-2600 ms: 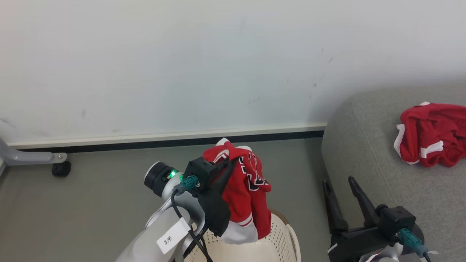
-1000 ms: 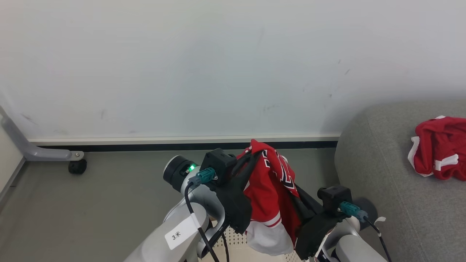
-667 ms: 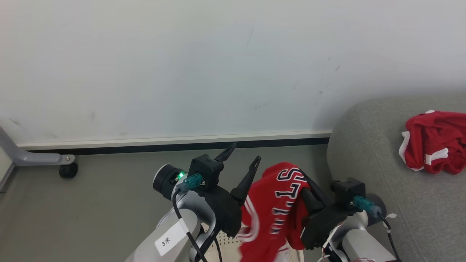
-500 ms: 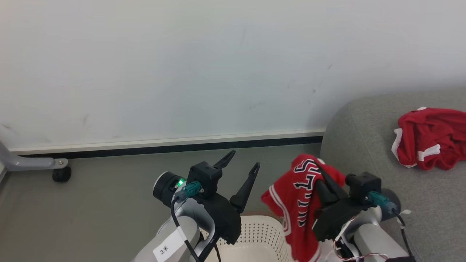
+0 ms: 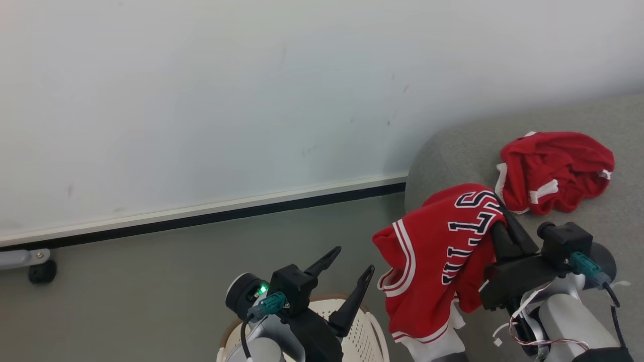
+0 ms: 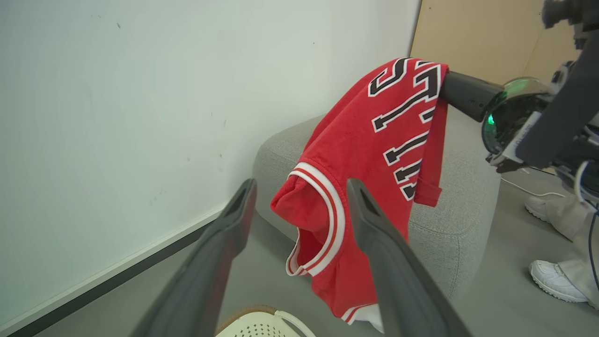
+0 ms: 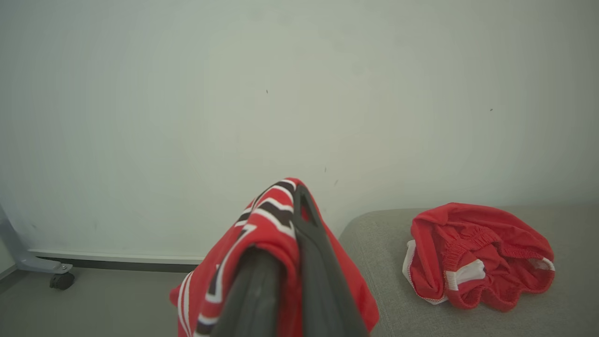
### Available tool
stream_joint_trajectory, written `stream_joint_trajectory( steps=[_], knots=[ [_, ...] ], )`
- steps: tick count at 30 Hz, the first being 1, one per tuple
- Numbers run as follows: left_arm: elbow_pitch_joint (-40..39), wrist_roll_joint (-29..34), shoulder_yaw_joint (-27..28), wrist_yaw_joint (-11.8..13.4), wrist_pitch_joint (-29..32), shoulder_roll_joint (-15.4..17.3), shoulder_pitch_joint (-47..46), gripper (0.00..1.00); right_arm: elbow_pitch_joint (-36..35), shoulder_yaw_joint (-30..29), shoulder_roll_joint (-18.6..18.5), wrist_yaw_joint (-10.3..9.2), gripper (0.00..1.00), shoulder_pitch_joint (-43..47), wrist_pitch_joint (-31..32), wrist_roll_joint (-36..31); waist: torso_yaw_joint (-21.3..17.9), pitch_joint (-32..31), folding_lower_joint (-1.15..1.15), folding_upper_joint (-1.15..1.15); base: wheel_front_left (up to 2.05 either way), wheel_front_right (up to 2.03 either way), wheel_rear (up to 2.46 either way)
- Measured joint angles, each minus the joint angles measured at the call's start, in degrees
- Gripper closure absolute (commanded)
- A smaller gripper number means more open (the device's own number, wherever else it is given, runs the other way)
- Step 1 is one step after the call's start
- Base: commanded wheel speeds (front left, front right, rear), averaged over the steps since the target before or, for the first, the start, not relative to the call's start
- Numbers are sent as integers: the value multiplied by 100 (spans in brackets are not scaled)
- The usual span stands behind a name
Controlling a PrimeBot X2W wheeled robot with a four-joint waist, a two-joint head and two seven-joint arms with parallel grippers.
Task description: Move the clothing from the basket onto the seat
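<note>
A red jersey with white stripes and dark block lettering (image 5: 437, 251) hangs in the air from my right gripper (image 5: 500, 213), which is shut on its upper edge, just beside the rounded end of the grey seat (image 5: 453, 151). A plain red garment with white trim (image 5: 553, 171) lies crumpled on the seat cushion. My left gripper (image 5: 354, 259) stands open and empty above the cream basket (image 5: 375, 327), left of the jersey. In the left wrist view the jersey (image 6: 374, 154) hangs beyond my spread fingers. The right wrist view has the jersey (image 7: 262, 220) draped over my shut fingers.
A white wall with a dark baseboard runs behind. A grey stand's caster wheel (image 5: 40, 271) sits on the grey floor at far left. A person's white shoes (image 6: 557, 281) stand past the seat's end in the left wrist view.
My left gripper opened and let go of the jersey. The right gripper, shut on it, carried it right toward the seat. The camera turned right.
</note>
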Motion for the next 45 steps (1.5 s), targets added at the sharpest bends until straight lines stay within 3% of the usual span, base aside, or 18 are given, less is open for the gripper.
stream_joint_trajectory(
  steps=[24,33,40,45],
  knots=[
    [-333,30,-349,7,-131,-80,316,0,-1266,-190,-593,-46,100,50,386,-34,-1517,58,0,0,0,0,0],
    [-412,52,-379,35,-130,-91,288,0,-1288,-311,-658,-14,100,-226,601,73,-1539,310,0,0,0,0,0],
    [-726,137,-323,162,-88,-21,105,0,-1098,-394,-802,208,100,-1531,814,90,-1429,657,0,0,0,0,0],
    [-958,275,-237,215,8,107,-167,0,-781,-602,-960,259,100,-2622,934,89,-1309,1001,1,0,0,0,0]
  ],
)
